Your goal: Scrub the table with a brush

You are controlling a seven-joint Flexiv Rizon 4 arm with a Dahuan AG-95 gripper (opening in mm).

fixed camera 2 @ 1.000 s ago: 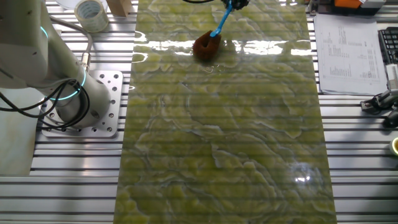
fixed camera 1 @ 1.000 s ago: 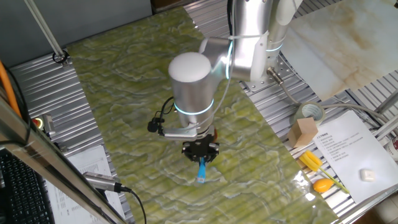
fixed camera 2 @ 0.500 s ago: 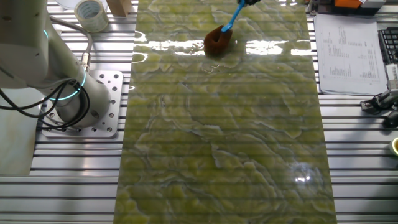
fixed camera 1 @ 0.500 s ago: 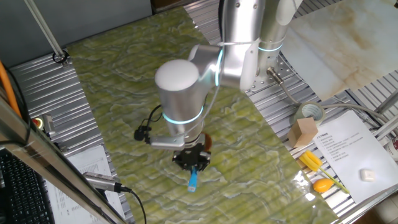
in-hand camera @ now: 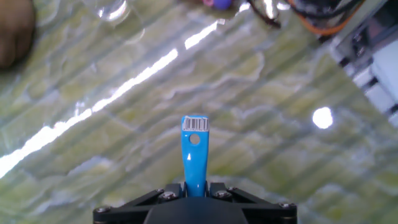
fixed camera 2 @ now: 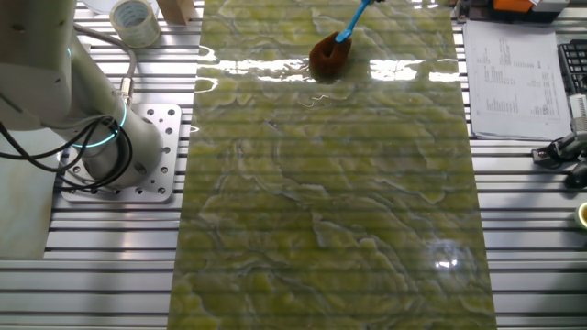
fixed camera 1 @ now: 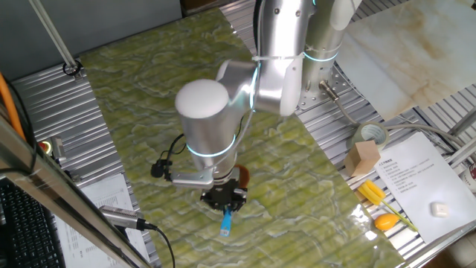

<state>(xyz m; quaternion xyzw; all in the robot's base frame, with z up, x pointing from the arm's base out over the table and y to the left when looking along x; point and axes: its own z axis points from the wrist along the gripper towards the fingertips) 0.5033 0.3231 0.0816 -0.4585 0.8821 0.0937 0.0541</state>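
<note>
At the bottom centre of the hand view, the gripper (in-hand camera: 195, 190) is clamped on the light-blue handle of the brush (in-hand camera: 194, 152), which juts up toward the middle of the frame with a barcode sticker at its tip. In one fixed view the gripper (fixed camera 1: 224, 199) sits low and centre, the handle poking out beneath it over the table (fixed camera 1: 141, 97). Near the top centre of the other fixed view, the brush (fixed camera 2: 328, 55) presses its reddish-brown tuft onto the table (fixed camera 2: 321, 202). Farther off, a tape roll (fixed camera 1: 370, 135) lies at the left and a paper sheet (fixed camera 1: 416, 175) at the right.
</note>
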